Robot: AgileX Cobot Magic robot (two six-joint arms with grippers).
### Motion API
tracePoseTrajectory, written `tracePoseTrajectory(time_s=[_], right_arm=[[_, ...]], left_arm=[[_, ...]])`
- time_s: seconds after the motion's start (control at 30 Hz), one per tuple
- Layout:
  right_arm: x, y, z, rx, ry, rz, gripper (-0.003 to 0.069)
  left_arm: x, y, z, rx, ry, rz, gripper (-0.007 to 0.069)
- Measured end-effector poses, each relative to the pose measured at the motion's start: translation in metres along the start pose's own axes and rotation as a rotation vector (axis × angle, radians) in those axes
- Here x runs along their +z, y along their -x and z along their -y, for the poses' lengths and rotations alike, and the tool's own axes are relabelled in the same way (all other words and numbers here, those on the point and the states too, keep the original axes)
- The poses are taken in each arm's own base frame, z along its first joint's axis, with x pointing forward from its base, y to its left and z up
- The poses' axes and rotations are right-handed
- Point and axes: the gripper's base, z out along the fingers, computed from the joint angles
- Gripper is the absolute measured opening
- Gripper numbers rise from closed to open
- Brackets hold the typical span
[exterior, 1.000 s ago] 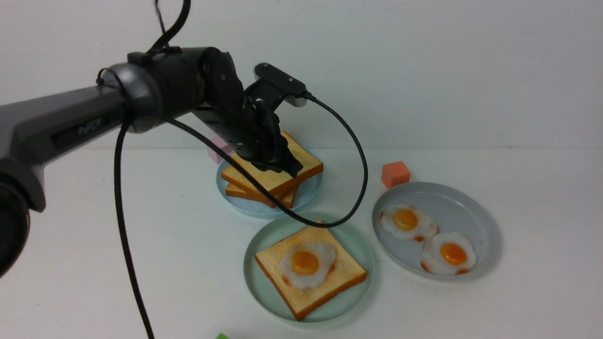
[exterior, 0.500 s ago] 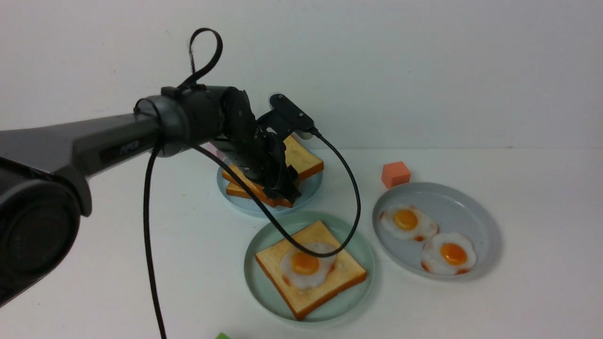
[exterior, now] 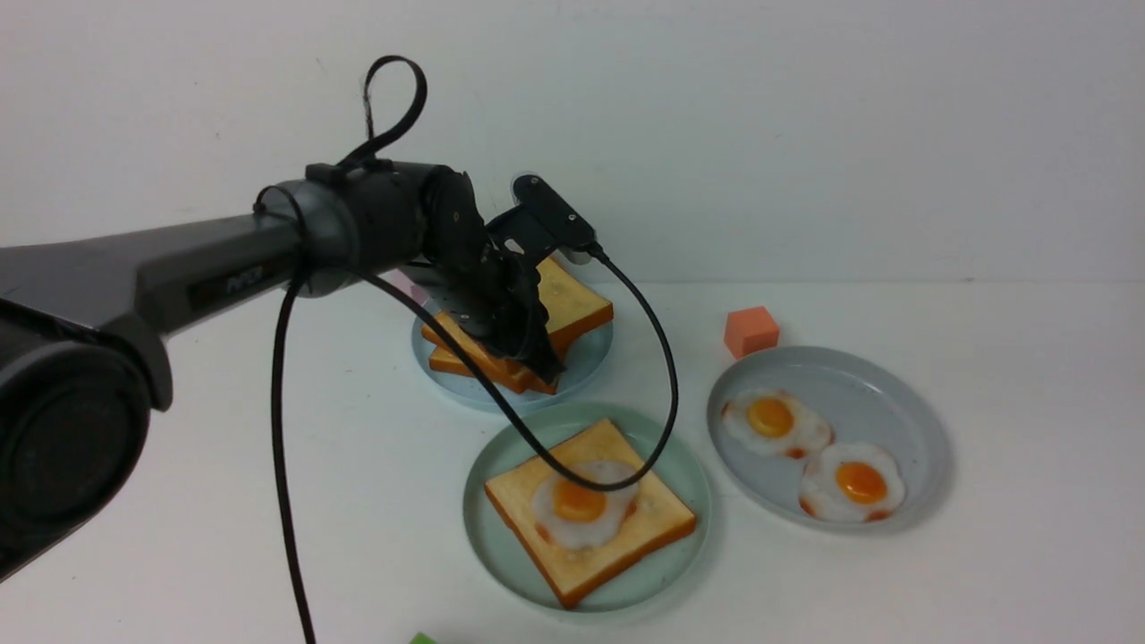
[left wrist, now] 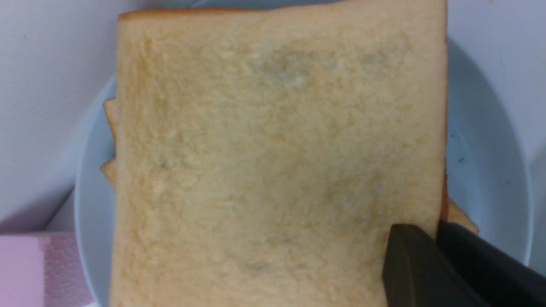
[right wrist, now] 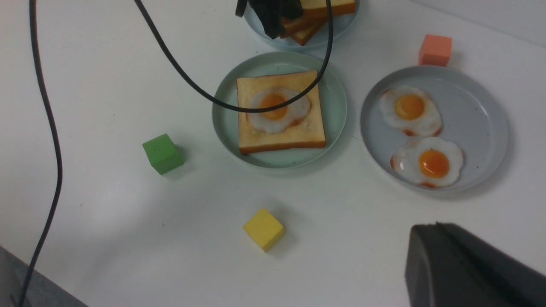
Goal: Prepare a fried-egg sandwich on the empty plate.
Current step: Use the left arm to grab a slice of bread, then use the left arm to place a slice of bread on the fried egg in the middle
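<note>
Where the front view buries the grip behind the left arm's wrist, have to go by the left wrist view. Shows the left end effector (left wrist: 439, 260) clamped on a corner of the top toast slice (left wrist: 277, 162), one dark finger (left wrist: 409, 264) over the crumb, the other below the crust edge. Fills most of that view with the slice. Catches only slivers of the light-blue plate (left wrist: 490, 140) beneath, plus a pink block (left wrist: 25, 268) just beside the plate. From the front, can make out the rest of the toast stack (exterior: 487, 362) under that slice, skewed on the same plate.

In the right wrist view: green cube (right wrist: 163, 153) and yellow cube (right wrist: 263, 229) on the near bench (right wrist: 106, 213), well apart from the plates. Also a dark slab of the right end effector (right wrist: 469, 268) at the frame edge; fingers together. Out of the front view entirely.

On the mint-green plate (exterior: 492, 541), nearest the robot: one toast slice (exterior: 617, 559) lying flat, fried egg (exterior: 583, 503) on top, yolk up, uncovered. On the grey plate (exterior: 894, 394) to the right: two fried eggs (exterior: 775, 422), close together. Orange cube (exterior: 750, 331) just behind that plate's rim. Black cable (exterior: 662, 394) hanging from the left wrist, crossing in front of the egg on the toast.
</note>
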Motion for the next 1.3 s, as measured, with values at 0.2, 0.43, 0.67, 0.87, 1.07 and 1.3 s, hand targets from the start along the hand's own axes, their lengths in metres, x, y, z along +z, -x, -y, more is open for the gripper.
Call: tracePoseTrajectory(time_s=[0.2, 0.43, 0.67, 0.87, 1.07, 1.3], right_arm=[[0.000, 0.000, 0.000, 0.000, 0.000, 0.001, 0.0011], [-0.004, -0.001, 0.003, -0.001, -0.008, 0.017, 0.0016], [-0.023, -0.009, 0.009, 0.013, 0.006, 0.077, 0.0020], [-0.037, -0.015, 0.014, 0.022, 0.015, 0.119, 0.0023], [-0.040, -0.016, 0.015, 0.027, 0.025, 0.127, 0.0023], [-0.040, -0.017, 0.015, 0.027, 0.027, 0.126, 0.0028]], left_arm=[[-0.061, 0.021, -0.006, -0.023, 0.022, 0.052, 0.0033], [-0.151, 0.014, 0.035, -0.101, 0.015, 0.076, 0.0033], [-0.139, -0.028, 0.136, 0.056, -0.082, 0.020, 0.0033], [-0.115, -0.040, 0.152, 0.083, -0.065, 0.001, 0.0033], [-0.102, -0.039, 0.154, 0.133, -0.048, 0.018, 0.0033], [-0.094, -0.037, 0.182, 0.223, -0.086, 0.015, 0.0033]])
